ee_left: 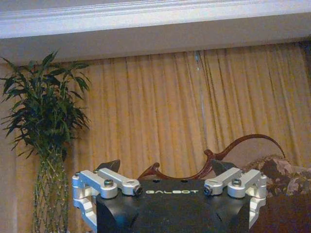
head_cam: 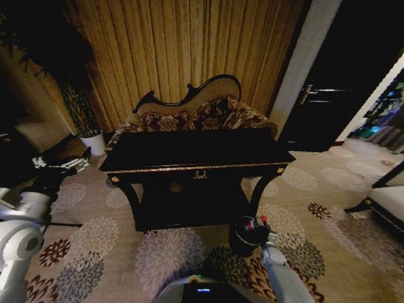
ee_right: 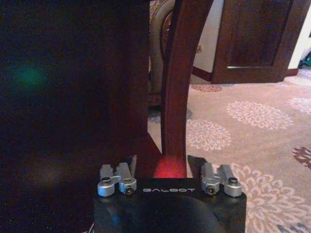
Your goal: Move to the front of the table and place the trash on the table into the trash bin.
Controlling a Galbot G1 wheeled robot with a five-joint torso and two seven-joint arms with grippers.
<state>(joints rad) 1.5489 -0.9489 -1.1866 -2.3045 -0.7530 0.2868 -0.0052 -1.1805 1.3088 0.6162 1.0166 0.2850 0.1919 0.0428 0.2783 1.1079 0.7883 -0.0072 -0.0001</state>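
Finding 1, trash: a small red item [ee_right: 170, 168] sits at the mouth of the right gripper [ee_right: 165, 165]. It is probably the red part of the bottle, though this cannot be confirmed. The top of the table [head_cam: 196, 151] is too dark to judge whether litter lies on it.

Finding 2, bin [head_cam: 240, 243]: it stands on the carpet at 5 o'clock from the table, just beside the front right leg [ee_right: 177, 73].

Finding 3, right gripper [head_cam: 257, 226]: it hangs low at the bin's 1 o'clock rim. Whether it clamps the red item cannot be told.

Finding 4, left gripper [head_cam: 62, 166]: it is parked at 9 o'clock, well apart from the table. Its jaws are spread wide with nothing between them [ee_left: 165, 170].

Assessment: the step appears to be the drop into the bin. Recommendation: centre the gripper over the black opening rather than the rim. Keep it clear of the table leg and release low so the item cannot bounce out.
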